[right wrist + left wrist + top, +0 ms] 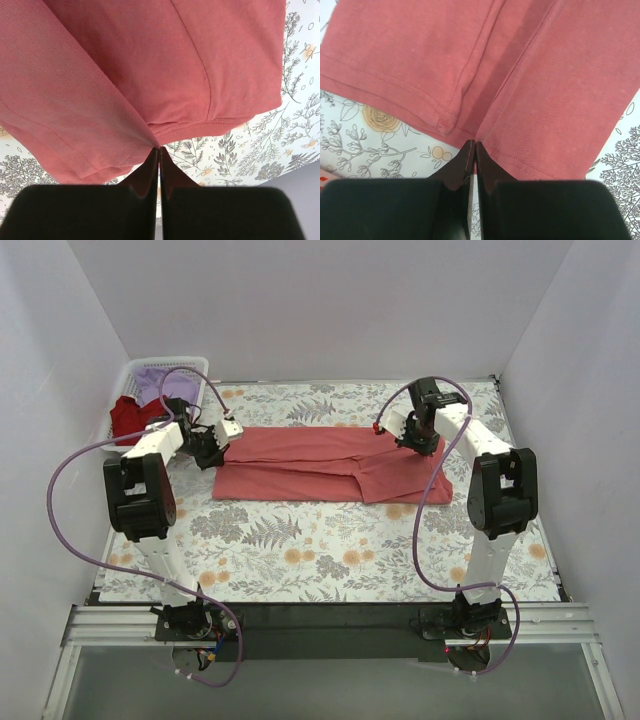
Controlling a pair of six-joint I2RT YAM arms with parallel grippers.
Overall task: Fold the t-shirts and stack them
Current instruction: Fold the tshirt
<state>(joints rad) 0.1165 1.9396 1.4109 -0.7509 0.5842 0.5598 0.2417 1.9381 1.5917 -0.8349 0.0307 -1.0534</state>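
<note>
Your left gripper (pixel 475 145) has its jaws pressed together on the hem edge of the coral-red t-shirt (pixel 310 462), pinching the fabric where two layers meet. Your right gripper (pixel 159 150) is likewise clamped, with a corner of the same garment drawn to a point between its tips.

The top view places the coral-red t-shirt across the far middle of the worktop (pixel 340 612). It lies flat on the floral cloth (pixel 300 540), folded into a long band running left to right. The left gripper sits at its left end and the right gripper at its right end. The right portion of the band hangs a little nearer to you than the rest.

In the far left corner stands a white lattice basket (pixel 135 370). The lavender t-shirt (pixel 160 382) is bundled inside it. The darker red t-shirt (pixel 128 418) is draped over its near rim, beside the left arm.
</note>
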